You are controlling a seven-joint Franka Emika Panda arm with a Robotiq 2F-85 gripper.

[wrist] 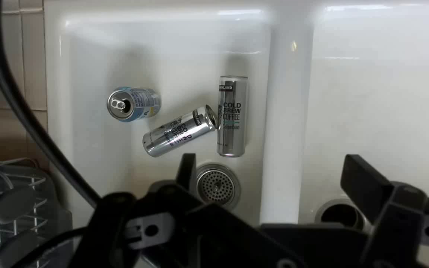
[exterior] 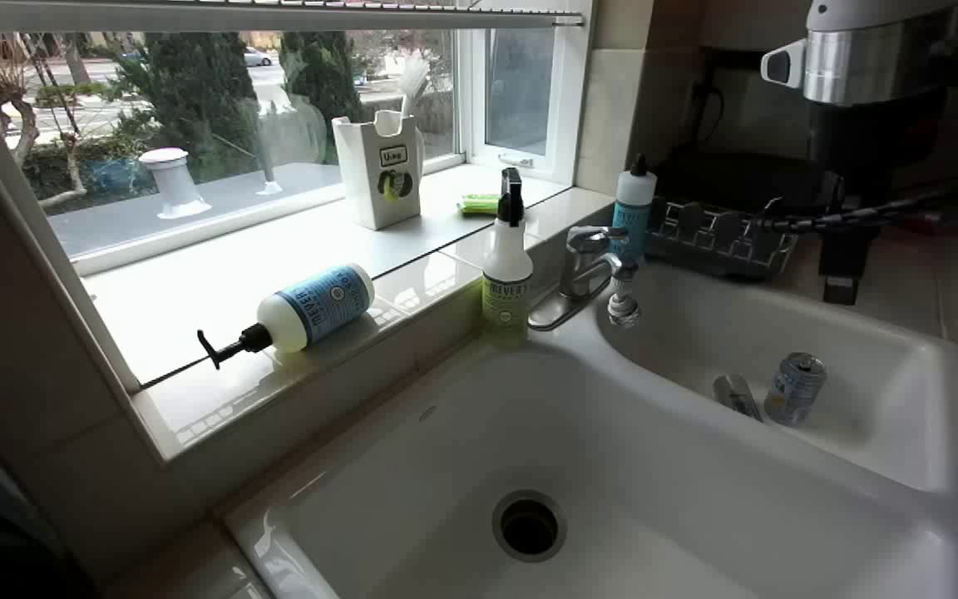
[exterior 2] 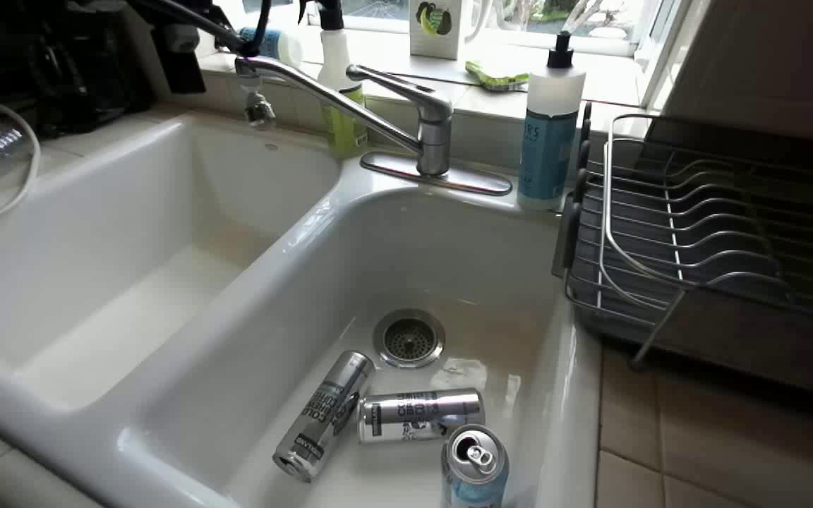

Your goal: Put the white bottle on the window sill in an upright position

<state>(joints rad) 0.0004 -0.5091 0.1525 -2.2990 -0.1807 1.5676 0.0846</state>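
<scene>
The white bottle point(exterior: 319, 306), with a blue label and a black pump with a long nozzle, lies on its side across the front of the window sill point(exterior: 221, 266) and its tiled edge. Its pump end points away from the faucet. In an exterior view only part of the bottle point(exterior 2: 272, 46) shows, behind the dark gripper parts and faucet. The bottle is out of the wrist view. My gripper point(wrist: 276, 173) is open and empty, with its fingers wide apart above the sink divider. It is apart from the bottle.
A spray bottle point(exterior: 506, 283), faucet point(exterior: 583, 266) and upright blue-labelled bottle point(exterior: 632, 212) stand along the sink's back edge. A white holder point(exterior: 379, 179) and green sponge point(exterior: 479, 204) are on the sill. A dish rack point(exterior 2: 682, 233) is beside the sink; several cans point(exterior 2: 420, 415) lie inside.
</scene>
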